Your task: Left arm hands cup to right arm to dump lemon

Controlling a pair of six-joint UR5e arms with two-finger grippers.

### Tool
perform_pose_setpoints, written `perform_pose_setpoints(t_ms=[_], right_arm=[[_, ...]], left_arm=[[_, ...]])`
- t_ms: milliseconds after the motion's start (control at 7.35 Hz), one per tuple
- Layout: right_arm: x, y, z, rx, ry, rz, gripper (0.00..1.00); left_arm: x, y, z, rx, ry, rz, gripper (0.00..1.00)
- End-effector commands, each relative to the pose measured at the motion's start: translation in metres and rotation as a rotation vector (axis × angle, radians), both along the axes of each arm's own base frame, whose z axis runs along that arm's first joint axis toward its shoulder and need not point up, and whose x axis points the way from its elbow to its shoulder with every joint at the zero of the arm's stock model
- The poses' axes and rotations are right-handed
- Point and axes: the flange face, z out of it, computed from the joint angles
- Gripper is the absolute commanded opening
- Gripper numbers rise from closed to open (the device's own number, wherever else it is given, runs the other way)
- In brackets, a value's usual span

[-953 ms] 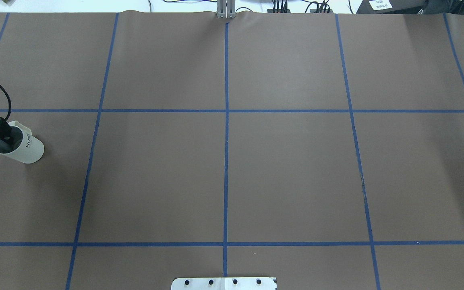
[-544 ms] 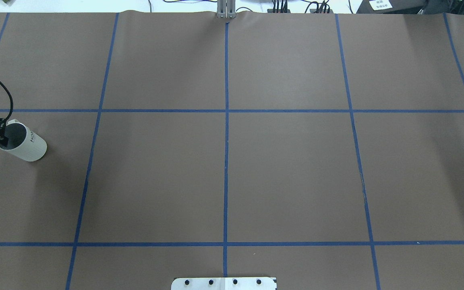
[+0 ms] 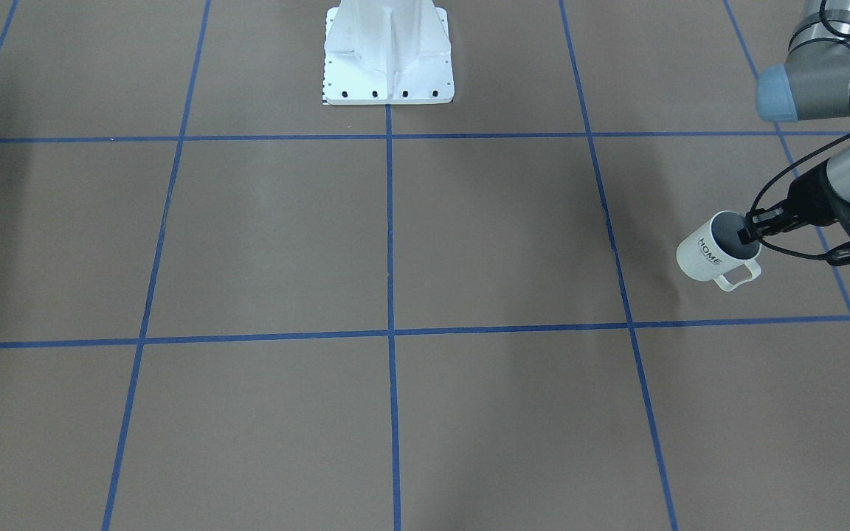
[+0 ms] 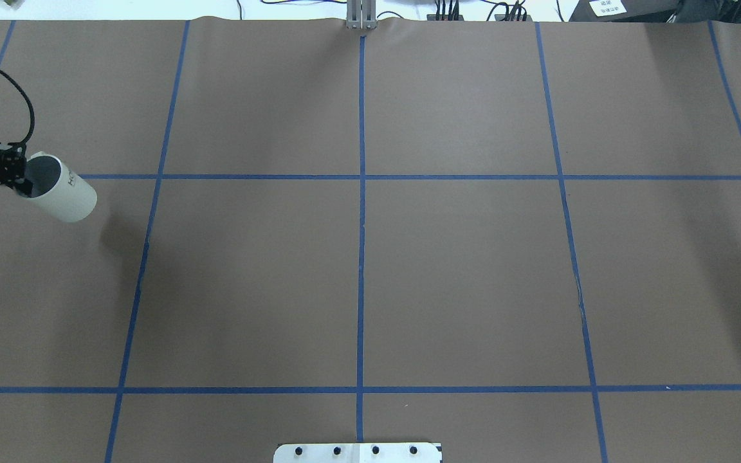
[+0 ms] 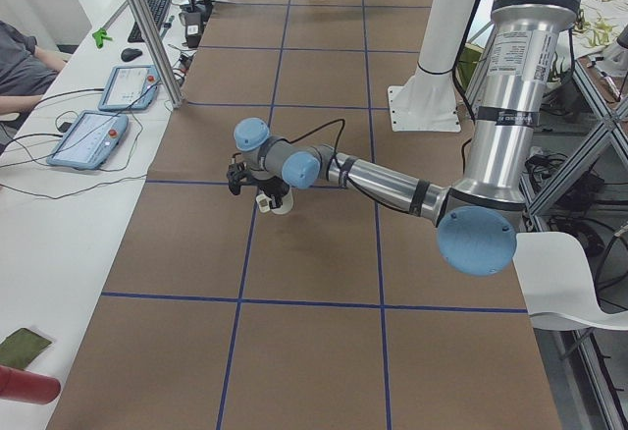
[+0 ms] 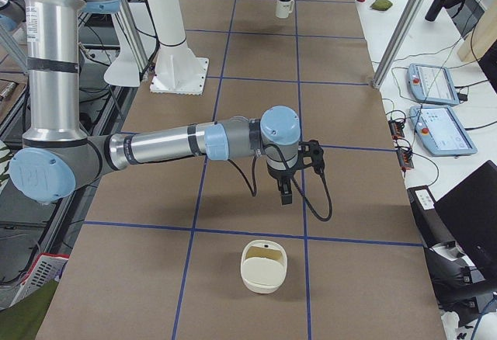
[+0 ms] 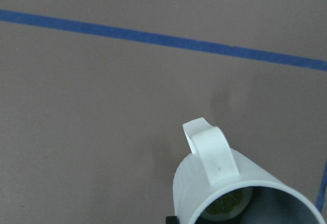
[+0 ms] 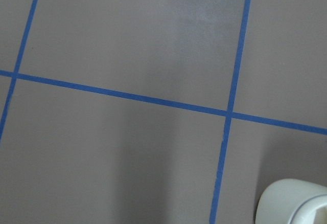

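Item: cream-white mug lettered "HOME", grey inside, squarish loop handle, the cup [image 3: 711, 257].
Location: held tilted above the brown paper-covered table [image 4: 460, 276], near its left edge.
Contents: small round yellow-green lemon [image 7: 228, 206], loose at the bottom.
Holder: left gripper [image 3: 747, 236], pinching the rim wall with one finger inside the mouth.
Right gripper [image 6: 285, 192]: empty; whether open or closed cannot be told.
Handling, as judged: rigid, smooth, probably slippery and breakable, of moderate weight. Best taken at the free rim or the handle, mouth kept up.
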Motion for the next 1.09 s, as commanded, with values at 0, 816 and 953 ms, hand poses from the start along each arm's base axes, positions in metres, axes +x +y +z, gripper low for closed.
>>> perform_pose_setpoints(t_ms=[0, 816, 953], right_arm=[[-0.019, -0.018, -0.029, 0.049, -0.004, -0.006, 1.0], [-0.239, -0.077, -0.186, 0.251, -0.035, 0.007, 0.99], [-0.253, -0.072, -0.202, 0.361, -0.077, 0.024, 0.99]], left_arm=[[0.007, -0.062, -0.129, -0.069, -0.034, -0.03, 0.0], [0.122, -0.106, -0.311, -0.256, -0.023, -0.131, 0.0], [0.142, -0.112, -0.326, -0.279, -0.022, -0.139, 0.0]])
